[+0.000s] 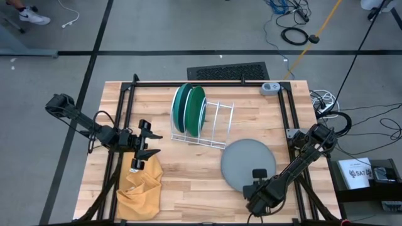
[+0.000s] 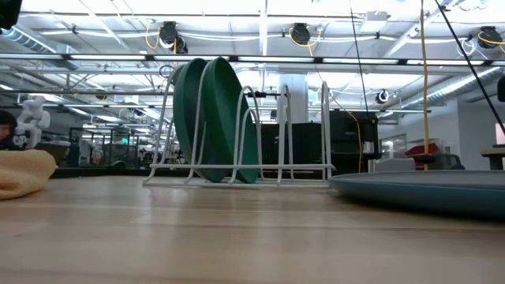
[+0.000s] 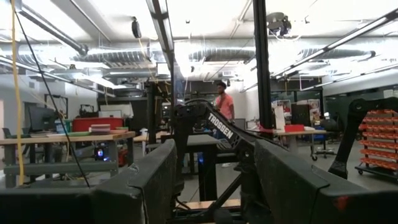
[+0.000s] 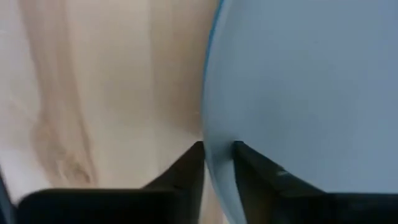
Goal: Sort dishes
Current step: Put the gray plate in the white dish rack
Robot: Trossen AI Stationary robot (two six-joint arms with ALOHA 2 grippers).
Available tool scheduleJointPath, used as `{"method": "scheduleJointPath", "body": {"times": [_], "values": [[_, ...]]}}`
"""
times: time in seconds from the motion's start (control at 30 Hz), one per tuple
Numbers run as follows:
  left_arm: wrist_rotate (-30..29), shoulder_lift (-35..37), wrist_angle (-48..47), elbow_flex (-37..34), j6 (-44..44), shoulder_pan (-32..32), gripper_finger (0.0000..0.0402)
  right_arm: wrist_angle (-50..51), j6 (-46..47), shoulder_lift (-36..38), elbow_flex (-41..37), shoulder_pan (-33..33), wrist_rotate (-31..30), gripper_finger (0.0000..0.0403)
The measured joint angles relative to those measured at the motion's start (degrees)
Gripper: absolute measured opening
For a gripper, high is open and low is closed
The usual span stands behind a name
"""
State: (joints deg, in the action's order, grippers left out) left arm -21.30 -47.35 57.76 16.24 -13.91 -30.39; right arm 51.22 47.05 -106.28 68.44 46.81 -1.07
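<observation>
A grey plate (image 1: 248,162) lies flat on the table's right half; it also shows in the low view (image 2: 426,192). A dark green plate (image 1: 181,108) and a teal plate (image 1: 197,110) stand on edge in the white wire rack (image 1: 213,129). Only the edge of a light blue plate shows, under the grey plate. My right gripper (image 1: 257,176) is at the grey plate's near rim, closing on it. My left gripper (image 1: 146,143) is open and empty above the far end of the mustard-yellow cloth (image 1: 141,188). My right gripper has the grey plate's near rim (image 4: 214,134) between its two fingers, one finger (image 4: 186,168) on the outer side over the wood and one (image 4: 255,168) over the plate's face. The fingers come nearly straight down.
The rack's right slots (image 1: 221,122) stand empty. The cloth lies crumpled at the near left, also showing in the low view (image 2: 20,173). A black frame (image 1: 207,83) runs round the table's edges. People show in the room beyond.
</observation>
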Motion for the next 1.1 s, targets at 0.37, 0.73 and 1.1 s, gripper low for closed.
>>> {"method": "scheduleJointPath", "body": {"times": [0.37, 0.73, 1.1], "values": [[0.00, 0.02, -0.09, 0.01, -0.02, 0.00, 0.0217, -1.29, 0.01, 0.04, 1.96, 0.01, 2.98, 0.0004], [0.00, 0.00, -0.17, 0.01, -0.02, 0.00, 0.0217, -0.54, 0.22, 0.42, 9.19, -0.51, 2.81, 0.0002], [0.01, 0.01, -0.16, 0.01, -0.02, 0.00, 0.0217, 8.39, 0.11, 0.50, 24.30, -0.74, -9.52, 0.0001]]}}
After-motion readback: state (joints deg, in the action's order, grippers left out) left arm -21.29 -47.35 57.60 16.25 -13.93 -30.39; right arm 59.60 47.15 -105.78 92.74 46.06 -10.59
